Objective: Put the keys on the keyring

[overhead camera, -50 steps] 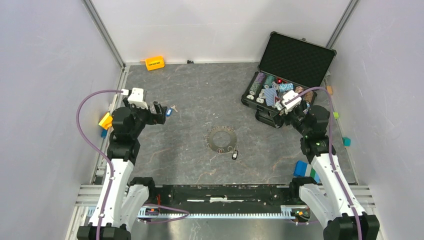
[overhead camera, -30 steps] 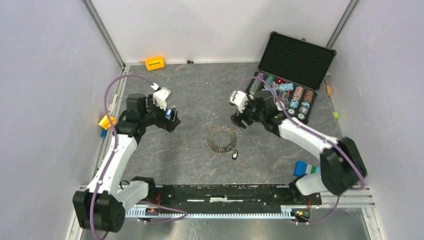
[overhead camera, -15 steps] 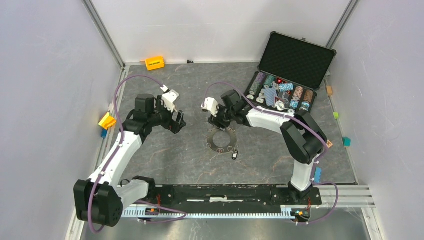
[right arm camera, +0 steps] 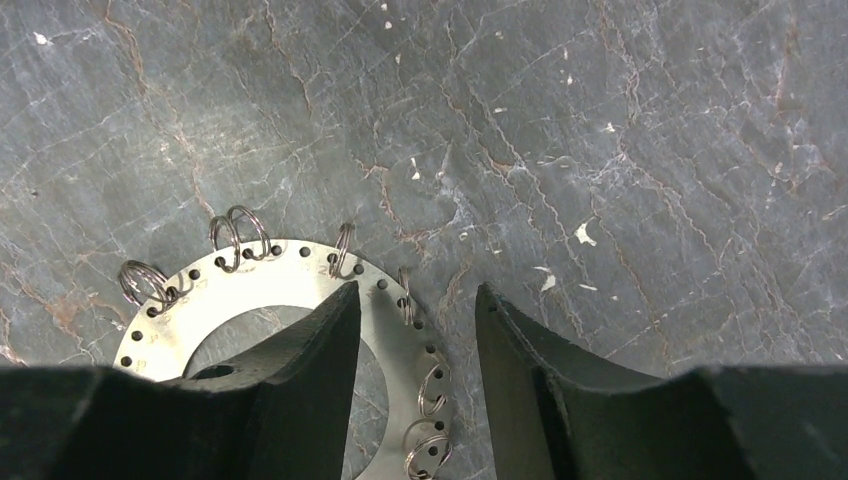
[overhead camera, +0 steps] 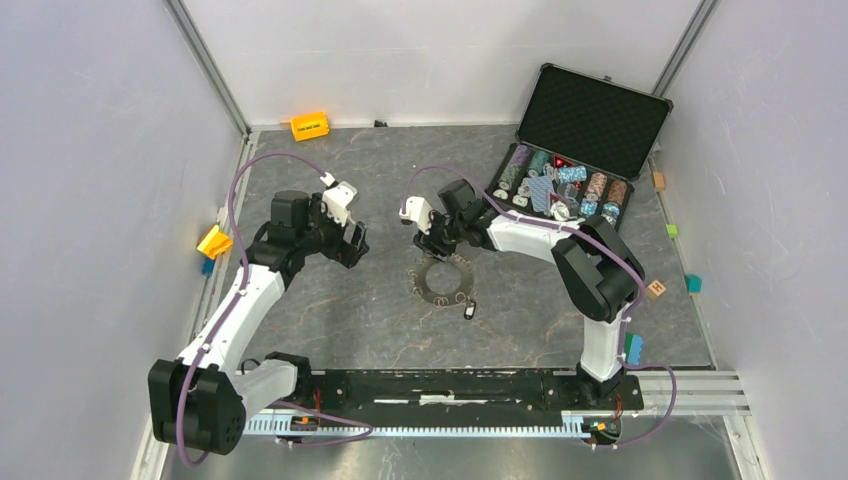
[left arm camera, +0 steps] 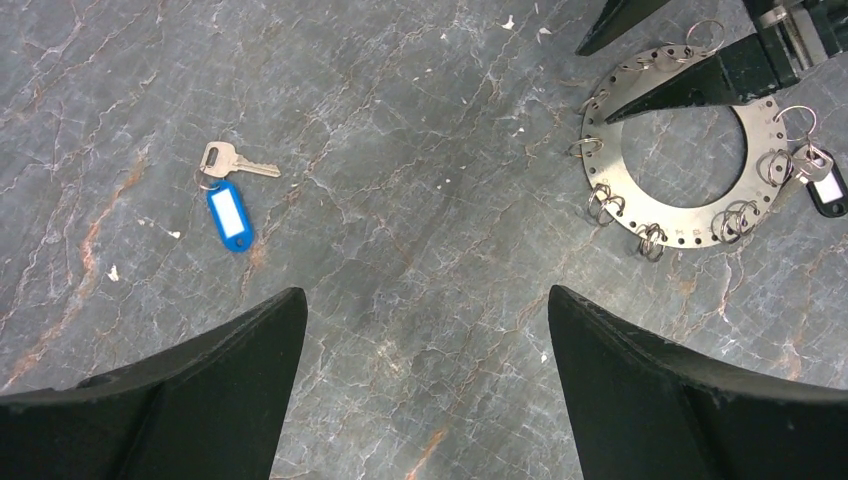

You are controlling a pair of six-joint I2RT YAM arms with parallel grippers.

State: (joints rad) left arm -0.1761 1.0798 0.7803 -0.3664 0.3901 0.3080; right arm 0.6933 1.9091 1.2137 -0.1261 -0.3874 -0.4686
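Note:
The keyring point(overhead camera: 424, 281) is a flat silvery disc with a hole, edged with small wire loops, lying mid-table. My right gripper point(overhead camera: 437, 250) is low over its far edge. In the right wrist view the right gripper point(right arm camera: 417, 290) is open and astride the keyring's band point(right arm camera: 260, 280), one finger over the hole, one outside. A black-tagged key point(overhead camera: 469, 310) lies at the ring's near rim. My left gripper point(left arm camera: 426, 292) hangs wide open above bare stone; a blue-tagged key point(left arm camera: 228, 205) lies to its left, the keyring point(left arm camera: 680, 228) to its right. The left gripper point(overhead camera: 352, 245) hides that key from above.
An open black case point(overhead camera: 590, 120) of poker chips stands at the back right. An orange block point(overhead camera: 310, 126) lies at the back wall, a yellow one point(overhead camera: 211, 242) at the left edge. Small coloured blocks point(overhead camera: 693, 283) sit along the right edge.
My right arm swung left from the chip case to the keyring and its jaws narrowed. My left arm reached out to the right, stopping over the blue-tagged key.

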